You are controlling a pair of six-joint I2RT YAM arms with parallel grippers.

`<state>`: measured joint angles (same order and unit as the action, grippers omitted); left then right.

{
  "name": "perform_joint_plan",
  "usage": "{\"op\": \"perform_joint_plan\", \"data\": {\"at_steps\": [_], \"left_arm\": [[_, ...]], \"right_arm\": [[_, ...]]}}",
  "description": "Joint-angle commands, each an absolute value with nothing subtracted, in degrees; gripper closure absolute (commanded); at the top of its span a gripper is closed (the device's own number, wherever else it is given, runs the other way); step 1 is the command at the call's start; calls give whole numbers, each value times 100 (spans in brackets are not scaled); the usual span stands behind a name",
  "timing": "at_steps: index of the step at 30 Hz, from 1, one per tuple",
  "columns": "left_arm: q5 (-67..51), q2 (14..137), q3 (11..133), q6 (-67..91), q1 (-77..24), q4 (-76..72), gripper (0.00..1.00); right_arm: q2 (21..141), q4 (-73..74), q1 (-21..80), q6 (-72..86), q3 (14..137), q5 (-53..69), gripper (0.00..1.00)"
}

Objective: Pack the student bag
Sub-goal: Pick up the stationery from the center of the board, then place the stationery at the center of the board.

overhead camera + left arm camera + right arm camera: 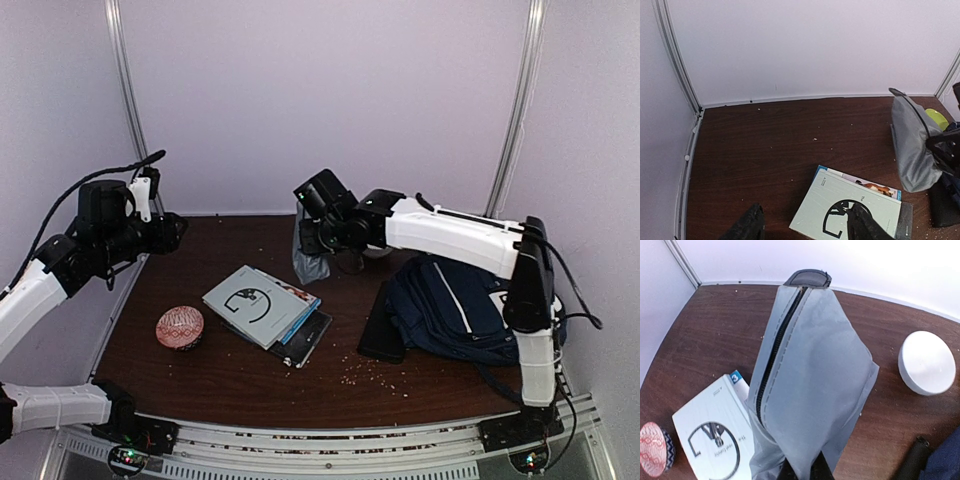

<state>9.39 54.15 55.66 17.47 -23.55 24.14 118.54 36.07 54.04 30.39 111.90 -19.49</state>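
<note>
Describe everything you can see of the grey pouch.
The grey pouch is soft, smooth fabric with a dark zip along one edge and a dark tab at one end. It looks slack and creased. The right gripper is shut on its other end, hanging it over the table behind the books.

The whole bench (250, 380) is seen from high behind. Both wrist views are angled downward, sharing the grey pouch (810, 375) and book (840, 205); the right is closest.

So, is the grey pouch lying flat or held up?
Held up: the right fingers pinch the pouch, which stands on end, not flat.
</note>
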Motion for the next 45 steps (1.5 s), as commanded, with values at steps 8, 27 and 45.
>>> {"op": "perform_joint_plan", "data": {"at_steps": [8, 27, 45], "left_arm": [[892, 5588, 5764, 1723, -2306, 2329, 4], [801, 5626, 5801, 1679, -2307, 2347, 5], [734, 5335, 5789, 1705, -2308, 2342, 4]], "right_arm": [[13664, 3420, 4863, 3101, 13335, -1606, 100], [13986, 3804, 4809, 3036, 13754, -1018, 46], [9798, 3936, 4531, 2748, 8846, -2555, 22]]}}
